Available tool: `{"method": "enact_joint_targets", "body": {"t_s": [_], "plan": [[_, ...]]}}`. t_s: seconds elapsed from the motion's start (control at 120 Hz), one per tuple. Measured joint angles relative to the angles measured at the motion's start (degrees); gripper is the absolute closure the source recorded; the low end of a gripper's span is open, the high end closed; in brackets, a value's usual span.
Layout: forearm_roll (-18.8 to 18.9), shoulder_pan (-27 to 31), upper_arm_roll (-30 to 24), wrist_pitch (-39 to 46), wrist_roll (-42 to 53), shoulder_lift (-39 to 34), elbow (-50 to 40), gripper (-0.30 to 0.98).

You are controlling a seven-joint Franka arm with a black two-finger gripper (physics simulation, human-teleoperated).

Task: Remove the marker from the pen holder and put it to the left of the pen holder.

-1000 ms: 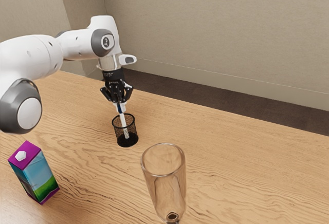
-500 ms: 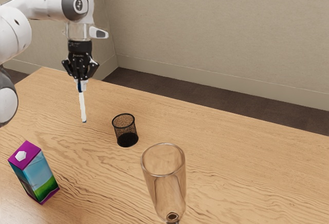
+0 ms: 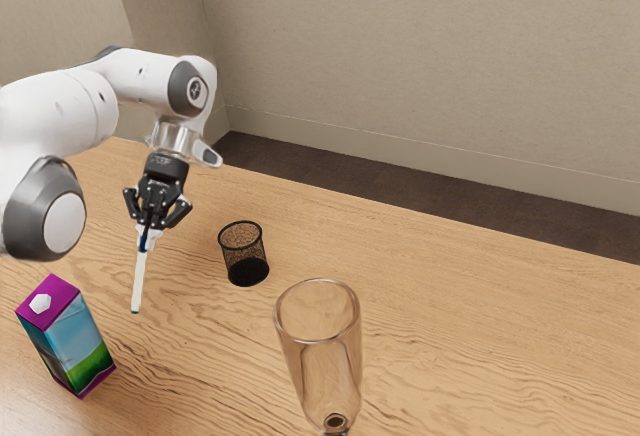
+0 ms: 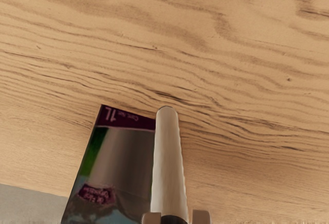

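Observation:
In the exterior view my gripper [image 3: 148, 228] is shut on the upper end of the white marker [image 3: 139, 281], which hangs tilted, its lower tip toward the carton. The black mesh pen holder [image 3: 244, 253] stands upright on the table, apart from the marker, toward the exterior view's right. In the wrist view the marker [image 4: 168, 167] extends out from between the fingertips of my gripper [image 4: 176, 219]. I cannot tell whether the marker's tip touches the wood.
A purple-topped carton [image 3: 72, 341] stands near the exterior view's left edge, close to the marker; its side [image 4: 121, 157] faces the wrist camera. A clear glass [image 3: 320, 356] stands at the front of the wooden table [image 3: 480, 306].
The marker has come up out of the pen holder and across toward the exterior view's left, then down nearer the table. My hand has tilted, still gripping it.

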Motion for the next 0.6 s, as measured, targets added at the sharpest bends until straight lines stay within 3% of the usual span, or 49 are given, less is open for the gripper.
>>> {"method": "enact_joint_targets", "body": {"t_s": [0.267, 0.45, 0.6], "plan": [[-0.4, 0.0, 0.0, -2.4, -1.5, 3.6, 0.2, 0.79], [-1.7, 0.8, 0.1, -2.9, -2.1, 3.7, 0.3, 0.39], [-2.0, 1.5, 0.1, -2.8, -2.5, 2.7, 0.5, 0.19]]}}
